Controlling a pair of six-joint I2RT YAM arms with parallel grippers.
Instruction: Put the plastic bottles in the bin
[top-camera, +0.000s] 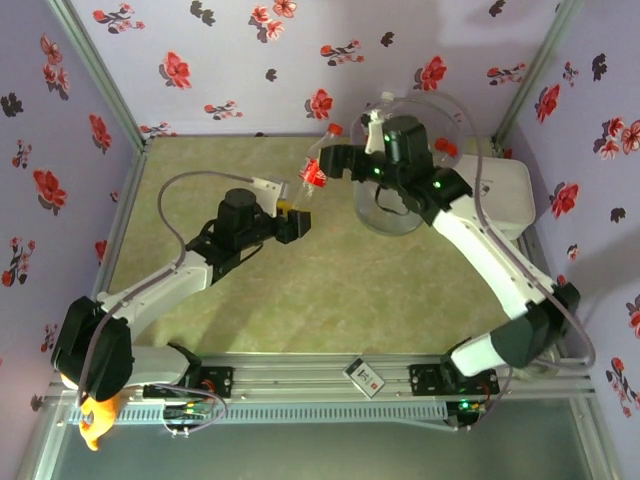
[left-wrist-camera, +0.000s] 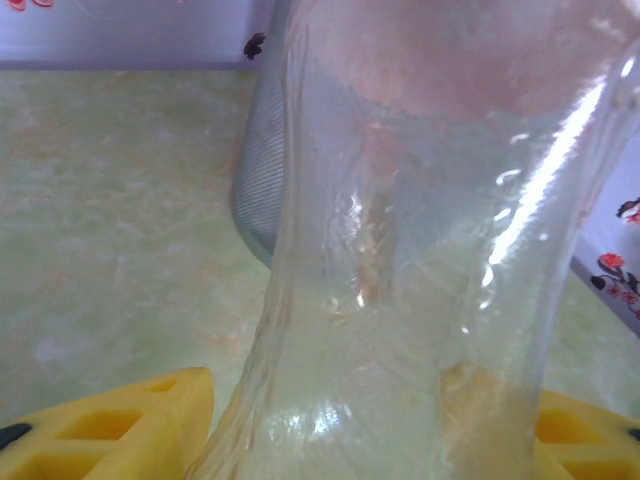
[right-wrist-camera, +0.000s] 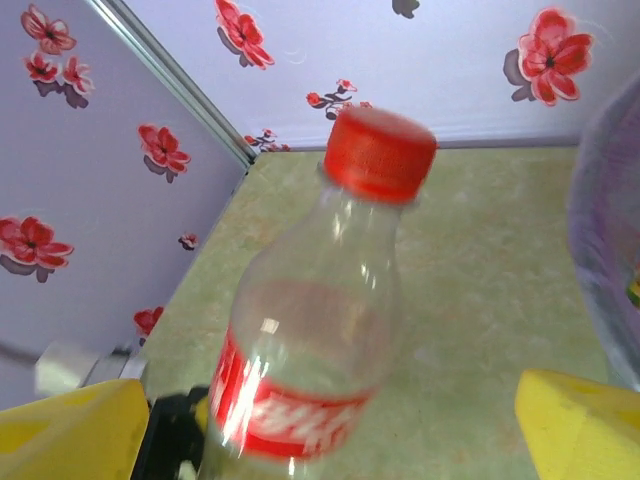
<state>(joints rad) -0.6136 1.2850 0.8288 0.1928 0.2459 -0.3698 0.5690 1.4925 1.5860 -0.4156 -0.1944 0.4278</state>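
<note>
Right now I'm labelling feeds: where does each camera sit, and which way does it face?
Top external: above and behind, looking down at the table; both arms show.
Left wrist: on the left arm, facing a clear bottle between yellow fingers.
Right wrist: on the right arm, facing a red-capped bottle between yellow fingers.
Top and left wrist share the bin.

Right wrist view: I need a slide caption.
Red-capped bottle between open yellow fingers, bin at right.
</note>
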